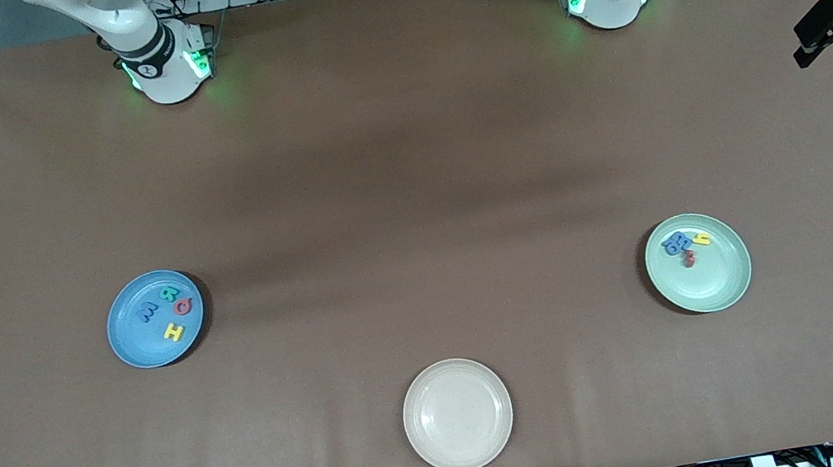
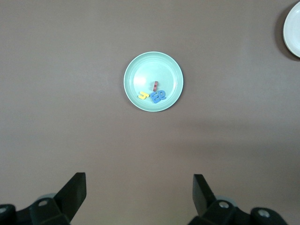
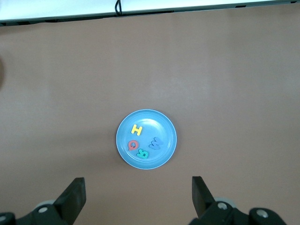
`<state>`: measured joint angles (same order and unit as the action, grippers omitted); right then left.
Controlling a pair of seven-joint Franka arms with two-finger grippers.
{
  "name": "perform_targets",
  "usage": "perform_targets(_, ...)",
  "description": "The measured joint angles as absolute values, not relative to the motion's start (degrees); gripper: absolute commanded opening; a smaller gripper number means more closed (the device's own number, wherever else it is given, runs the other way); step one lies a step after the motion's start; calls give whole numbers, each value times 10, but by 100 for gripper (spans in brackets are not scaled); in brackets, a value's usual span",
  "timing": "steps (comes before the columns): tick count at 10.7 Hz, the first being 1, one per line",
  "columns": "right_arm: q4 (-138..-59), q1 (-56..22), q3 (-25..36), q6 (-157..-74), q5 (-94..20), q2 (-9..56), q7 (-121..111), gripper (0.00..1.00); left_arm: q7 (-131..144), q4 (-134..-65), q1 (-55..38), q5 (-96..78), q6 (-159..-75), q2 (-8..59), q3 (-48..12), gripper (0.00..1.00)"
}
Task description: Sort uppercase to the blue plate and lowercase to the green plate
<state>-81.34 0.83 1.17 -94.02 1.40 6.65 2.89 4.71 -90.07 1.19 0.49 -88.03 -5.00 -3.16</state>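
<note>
Nearest the front camera, a cream-white plate [image 1: 458,415] is sitting bare at the table's edge, midway between the two ends.

Toward the right arm's end, the blue plate [image 1: 129,346] is holding all four uppercase letters: a yellow H [image 1: 174,332] lying nearest the camera, a red Q [image 1: 182,306], a green R [image 1: 168,293] and a blue W [image 1: 148,312]. They are lying close together, flat on the plate's floor.

Toward the left arm's end, the green plate [image 1: 717,282] is holding the lowercase letters, bunched near the rim that is farther from the camera: two blue letters [image 1: 675,242] touching or overlapping, a yellow h [image 1: 701,239] just beside them, and a tiny red letter [image 1: 688,258] slightly nearer the camera.

Both arms are waiting, drawn back high over the table. The right gripper [image 3: 138,199] is hanging above the brown tabletop [image 1: 409,184] near the blue plate, its fingers [image 3: 75,194] spread wide and gripping nothing. The left gripper [image 2: 139,194] is hanging likewise near the green plate, its fingers [image 2: 76,192] spread wide with nothing between them.
</note>
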Motion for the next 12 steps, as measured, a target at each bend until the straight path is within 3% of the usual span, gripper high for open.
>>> perform_targets(12, -815, 8, 12, -944, 14, 66, 29, 100, 46, -900, 6, 5, -859, -50, -32, 100)
